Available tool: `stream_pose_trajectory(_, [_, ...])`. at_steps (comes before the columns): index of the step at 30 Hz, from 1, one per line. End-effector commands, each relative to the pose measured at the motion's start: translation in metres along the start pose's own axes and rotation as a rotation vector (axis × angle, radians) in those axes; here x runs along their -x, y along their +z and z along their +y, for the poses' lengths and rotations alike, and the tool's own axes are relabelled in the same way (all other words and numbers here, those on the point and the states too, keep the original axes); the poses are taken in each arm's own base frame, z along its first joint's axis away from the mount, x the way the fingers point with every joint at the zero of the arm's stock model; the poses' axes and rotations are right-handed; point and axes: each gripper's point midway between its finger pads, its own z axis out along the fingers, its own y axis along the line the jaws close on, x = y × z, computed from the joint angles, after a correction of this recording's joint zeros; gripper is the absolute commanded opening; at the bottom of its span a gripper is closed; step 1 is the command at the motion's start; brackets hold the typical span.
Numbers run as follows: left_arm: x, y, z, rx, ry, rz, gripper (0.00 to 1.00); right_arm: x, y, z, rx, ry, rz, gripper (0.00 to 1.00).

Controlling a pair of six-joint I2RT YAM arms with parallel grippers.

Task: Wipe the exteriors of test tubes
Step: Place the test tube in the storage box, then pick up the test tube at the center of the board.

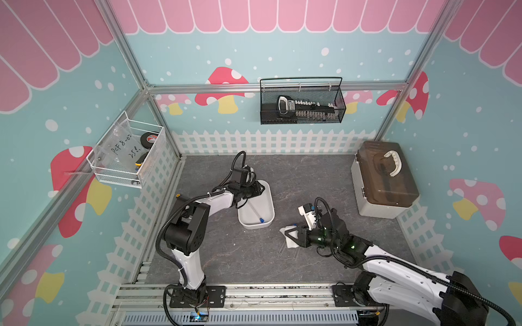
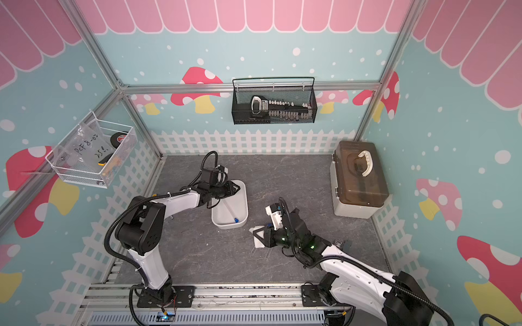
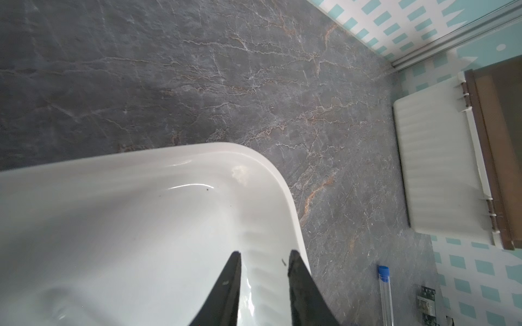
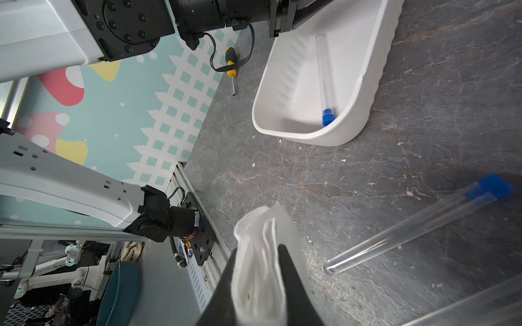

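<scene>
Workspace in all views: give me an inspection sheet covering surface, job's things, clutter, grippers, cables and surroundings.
Surface: grey marbled tabletop, small white specks.
Job's things: capped test tube lying in the white tray; two loose tubes on the tabletop; white cloth.
Clutter: screwdriver; lidded storage box.
Grippers: left gripper open, empty, over the tray; right gripper shut on the cloth.
Cables: black cable looped above each wrist.
Surroundings: black mesh basket and white wire basket on the walls.

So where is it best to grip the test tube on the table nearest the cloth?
Probably the test tube mid-length, from above, jaws across it: it lies flat on the table, so only its round sides are free.
</scene>
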Motion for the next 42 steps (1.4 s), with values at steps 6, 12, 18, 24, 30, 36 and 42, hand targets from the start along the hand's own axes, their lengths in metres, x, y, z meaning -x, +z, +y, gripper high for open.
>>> stream_pose_trajectory(6, [0.012,-0.003,-0.003,0.002,0.011,-0.032,0.31,-0.001,-0.002,-0.003,-0.014,0.007,-0.009,0.19])
stream_pose_trajectory(12, [0.018,-0.015,-0.012,-0.008,0.032,-0.051,0.31,0.008,-0.001,-0.008,-0.061,0.007,-0.035,0.19])
stream_pose_trajectory(18, [0.028,-0.052,-0.029,-0.002,0.102,-0.104,0.31,0.039,0.003,-0.020,-0.149,-0.002,-0.072,0.19])
stream_pose_trajectory(24, [0.019,-0.099,-0.041,-0.006,0.139,-0.148,0.31,0.096,0.003,-0.048,-0.250,0.018,-0.158,0.19])
stream_pose_trajectory(30, [-0.027,-0.128,-0.055,-0.043,0.173,-0.096,0.32,0.123,0.012,-0.064,-0.287,0.014,-0.152,0.19])
stream_pose_trajectory(36, [-0.116,-0.142,-0.082,-0.083,0.278,0.023,0.33,0.115,0.008,-0.067,-0.287,0.029,-0.152,0.19])
stream_pose_trajectory(42, [-0.197,-0.140,-0.090,-0.084,0.360,0.145,0.34,0.105,-0.012,-0.075,-0.309,0.062,-0.187,0.20])
